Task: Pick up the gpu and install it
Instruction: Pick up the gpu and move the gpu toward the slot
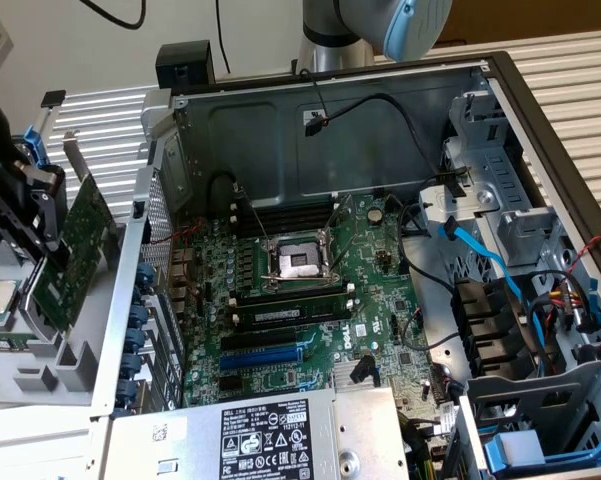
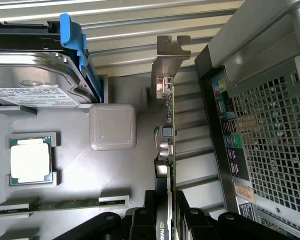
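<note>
The gpu (image 1: 78,250) is a green circuit board with a silver end bracket (image 1: 74,158). It hangs tilted at the exterior view's left, outside the computer case and over a grey parts tray (image 1: 75,370). My gripper (image 1: 30,215) is shut on it from above. In the wrist view the gpu (image 2: 168,145) is seen edge-on, its bracket (image 2: 169,57) at the far end, and my gripper (image 2: 167,222) has a black finger (image 2: 142,220) pressed on each face. Whether its lower edge is free of the tray's holder I cannot tell.
The open case holds the large motherboard (image 1: 310,300) with a blue slot (image 1: 265,355), a processor socket (image 1: 295,262) and loose cables. The case's perforated rear wall (image 2: 269,150) stands close beside the card. The tray carries a hard drive (image 2: 35,75), a processor chip (image 2: 31,160) and a memory stick (image 2: 65,204).
</note>
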`<state>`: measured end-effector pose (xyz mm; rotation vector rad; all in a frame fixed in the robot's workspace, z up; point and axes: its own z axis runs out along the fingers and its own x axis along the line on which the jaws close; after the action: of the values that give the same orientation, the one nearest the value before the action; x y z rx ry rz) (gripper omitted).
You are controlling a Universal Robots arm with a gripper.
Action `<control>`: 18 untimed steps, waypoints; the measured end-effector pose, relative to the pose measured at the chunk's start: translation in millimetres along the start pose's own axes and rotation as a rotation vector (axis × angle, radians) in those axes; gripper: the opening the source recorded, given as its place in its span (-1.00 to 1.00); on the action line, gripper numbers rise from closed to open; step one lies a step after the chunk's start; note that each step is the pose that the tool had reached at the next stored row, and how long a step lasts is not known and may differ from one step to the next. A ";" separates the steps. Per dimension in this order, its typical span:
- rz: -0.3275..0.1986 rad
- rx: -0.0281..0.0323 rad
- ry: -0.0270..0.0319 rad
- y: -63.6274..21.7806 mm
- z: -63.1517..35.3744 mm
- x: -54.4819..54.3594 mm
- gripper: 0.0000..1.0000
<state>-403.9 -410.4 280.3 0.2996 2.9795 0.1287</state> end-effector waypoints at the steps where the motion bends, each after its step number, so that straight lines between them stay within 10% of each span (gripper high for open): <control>1: 0.000 0.0009 -0.0002 0.1 -2.5 -0.3 -0.46; 18: 0.004 0.0138 -0.0031 2.9 -54.2 -7.5 -0.46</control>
<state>-404.3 -412.9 335.0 0.3064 2.9781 0.1080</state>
